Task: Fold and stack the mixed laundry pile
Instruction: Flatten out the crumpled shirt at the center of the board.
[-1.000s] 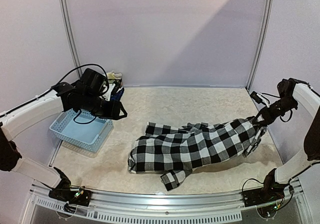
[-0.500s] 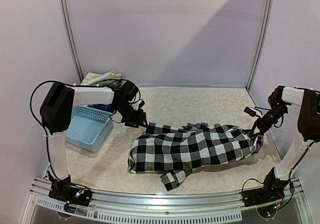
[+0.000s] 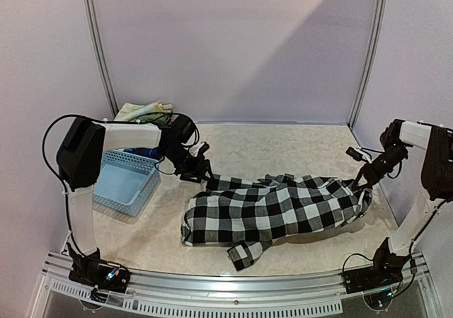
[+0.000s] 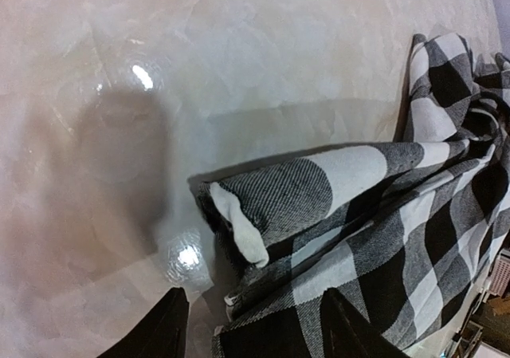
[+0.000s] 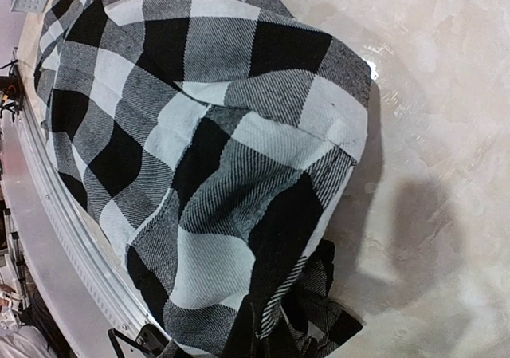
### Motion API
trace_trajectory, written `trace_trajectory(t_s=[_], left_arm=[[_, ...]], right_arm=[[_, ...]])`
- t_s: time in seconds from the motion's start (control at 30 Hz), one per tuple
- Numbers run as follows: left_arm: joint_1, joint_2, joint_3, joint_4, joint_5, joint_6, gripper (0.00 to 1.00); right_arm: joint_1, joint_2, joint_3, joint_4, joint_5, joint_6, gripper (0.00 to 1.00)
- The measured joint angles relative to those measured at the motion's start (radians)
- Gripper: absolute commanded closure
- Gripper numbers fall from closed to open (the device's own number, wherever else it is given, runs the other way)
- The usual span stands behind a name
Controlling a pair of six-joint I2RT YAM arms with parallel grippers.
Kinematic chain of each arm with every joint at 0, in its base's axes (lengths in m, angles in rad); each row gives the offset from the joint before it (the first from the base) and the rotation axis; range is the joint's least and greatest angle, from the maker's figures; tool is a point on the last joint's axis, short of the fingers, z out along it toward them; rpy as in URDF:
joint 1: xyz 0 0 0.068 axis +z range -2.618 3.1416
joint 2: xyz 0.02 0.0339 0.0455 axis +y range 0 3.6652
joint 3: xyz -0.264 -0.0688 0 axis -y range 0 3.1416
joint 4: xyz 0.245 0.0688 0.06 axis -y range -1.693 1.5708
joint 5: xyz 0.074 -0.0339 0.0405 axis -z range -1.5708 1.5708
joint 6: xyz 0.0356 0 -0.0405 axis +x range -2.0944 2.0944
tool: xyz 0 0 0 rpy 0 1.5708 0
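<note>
Across the middle of the table [image 3: 283, 141] lies the black-and-white checked shirt [image 3: 276, 208], stretched long from left to right and rumpled, with one cuffed sleeve [image 3: 244, 253] poking toward the near edge. My right gripper [image 3: 357, 183] is clamped on the shirt's right end, and the cloth there rises into a small peak. From the right wrist, the fabric bunches down into my closed jaws. My left gripper [image 3: 200, 171] stands parted at the shirt's far left corner. From the left wrist, my two dark fingers [image 4: 163, 330] straddle a folded hem, and I cannot tell whether they touch it. A pale floral cloth [image 3: 145, 110] sits in the far left corner behind the light blue basket [image 3: 120, 183], well apart from the shirt. The tabletop is a pale, glossy, marbled sheet that throws back lamp glare. Plain lilac walls [image 3: 233, 49] close the back and both sides. Tabletop shows between the shirt and the back wall, and a narrower strip runs along the near edge up to the metal rail [image 3: 233, 293].
</note>
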Motion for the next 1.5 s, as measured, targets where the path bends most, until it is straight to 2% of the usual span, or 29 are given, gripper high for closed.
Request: trace_trajectory(t_s=[0.13,0.57,0.8,0.9,0.97,1.2,1.23,1.3,1.33,1.43,1.5], left_arm=[[0.000,0.029,0.026,-0.024,0.016,0.015,0.50],[0.000,0.055,0.044,-0.111,0.067,0.057,0.59],[0.000,0.078,0.046,-0.100,0.119,0.051,0.78],[0.000,0.079,0.051,-0.090,0.130,0.043,0.89],[0.000,0.079,0.062,-0.080,0.134,0.042,1.00],[0.000,0.076,0.074,-0.047,0.116,0.036,1.00],[0.000,0.072,0.074,-0.048,0.107,0.036,0.95],[0.000,0.067,0.081,-0.068,0.080,0.039,0.73],[0.000,0.066,0.093,-0.083,0.061,0.044,0.66],[0.000,0.058,0.103,-0.109,0.010,0.059,0.58],[0.000,0.044,0.087,-0.115,-0.008,0.068,0.57]], right_arm=[[0.000,0.000,0.005,0.000,-0.013,0.010,0.99],[0.000,0.000,0.016,0.000,-0.040,0.024,0.99],[0.000,0.000,0.022,0.001,-0.056,0.036,0.99],[0.000,0.000,0.022,0.001,-0.060,0.038,0.99],[0.000,0.000,0.022,0.001,-0.061,0.039,0.99],[0.000,0.000,0.022,0.002,-0.069,0.040,0.99],[0.000,0.000,0.022,0.002,-0.069,0.040,0.99],[0.000,0.000,0.022,0.002,-0.072,0.040,0.99],[0.000,0.000,0.022,0.001,-0.074,0.040,0.99],[0.000,-0.001,0.022,0.001,-0.076,0.041,0.99],[0.000,-0.001,0.022,0.002,-0.078,0.041,0.99]])
